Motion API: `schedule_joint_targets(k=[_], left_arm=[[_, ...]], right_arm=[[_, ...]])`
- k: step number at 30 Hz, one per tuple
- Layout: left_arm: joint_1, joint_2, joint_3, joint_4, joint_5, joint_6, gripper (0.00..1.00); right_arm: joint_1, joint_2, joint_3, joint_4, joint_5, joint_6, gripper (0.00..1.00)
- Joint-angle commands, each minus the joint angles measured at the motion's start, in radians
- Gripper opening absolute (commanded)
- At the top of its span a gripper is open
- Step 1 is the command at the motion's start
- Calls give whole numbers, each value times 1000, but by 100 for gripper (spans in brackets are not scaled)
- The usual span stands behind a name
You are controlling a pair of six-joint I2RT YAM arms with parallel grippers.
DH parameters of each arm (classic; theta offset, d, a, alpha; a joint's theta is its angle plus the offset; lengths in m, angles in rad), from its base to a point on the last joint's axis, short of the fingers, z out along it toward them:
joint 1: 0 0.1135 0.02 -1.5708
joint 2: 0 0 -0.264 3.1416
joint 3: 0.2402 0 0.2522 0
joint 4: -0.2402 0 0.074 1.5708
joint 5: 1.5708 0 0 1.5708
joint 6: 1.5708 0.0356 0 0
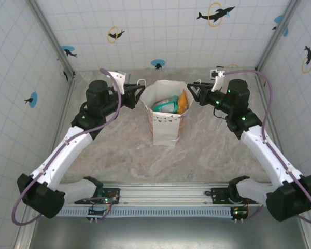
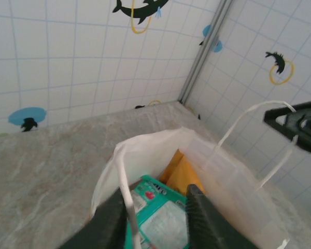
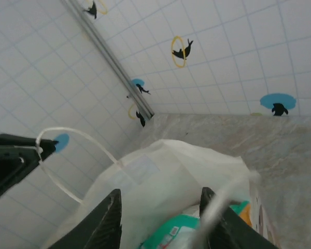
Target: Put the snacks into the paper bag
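The white paper bag (image 1: 166, 129) stands upright mid-table with its mouth wide. Inside lie a teal-white packet (image 1: 166, 106) and an orange packet (image 1: 182, 102); other snacks are hidden beneath them. My left gripper (image 1: 139, 91) hovers at the bag's left rim, open, and the left rope handle (image 2: 125, 192) runs between its fingers against the left one. My right gripper (image 1: 193, 91) is at the right rim, also open, and the right handle (image 3: 223, 202) crosses blurred by its right finger. The left wrist view looks down on the teal packet (image 2: 163, 207) and the orange one (image 2: 184, 176).
Tiled walls with dolphin stickers enclose the marbled table (image 1: 114, 150) on three sides, with metal corner posts (image 1: 52, 36) at the back. The arms' base rail (image 1: 166, 199) runs along the near edge. No loose packet lies on the table around the bag.
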Motion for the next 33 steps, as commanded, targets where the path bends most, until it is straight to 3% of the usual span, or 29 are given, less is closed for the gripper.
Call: schedule_joint_targets(k=[1, 7, 10, 12, 13, 14, 18, 22, 28, 33], left_arm=[[3, -47, -22, -78, -104, 14, 54], [7, -177, -166, -118, -291, -67, 76], [20, -257, -267, -94, -403, -92, 97], [33, -295, -313, -92, -456, -95, 98], [41, -310, -333, -92, -480, -95, 98], [42, -323, -353, -92, -506, -95, 98], [113, -376, -471, -41, -589, -96, 98], [175, -409, -636, 113, -626, -61, 98], [214, -370, -857, 424, -783, 7, 98], [244, -274, -991, 647, -892, 37, 98]], right_arm=[[3, -54, 19, -106, 99, -84, 53], [-40, -142, -47, -194, 208, -141, 61], [-83, -186, -143, -184, 252, -161, 66], [-103, -219, -222, -150, 304, -179, 71], [-114, -238, -265, -129, 323, -182, 78], [-130, -254, -304, -105, 332, -182, 99], [-171, -291, -454, -9, 368, -185, 98], [-192, -303, -619, 122, 429, -228, 98], [-233, -268, -858, 405, 450, -278, 98], [-253, -161, -947, 559, 494, -277, 98]])
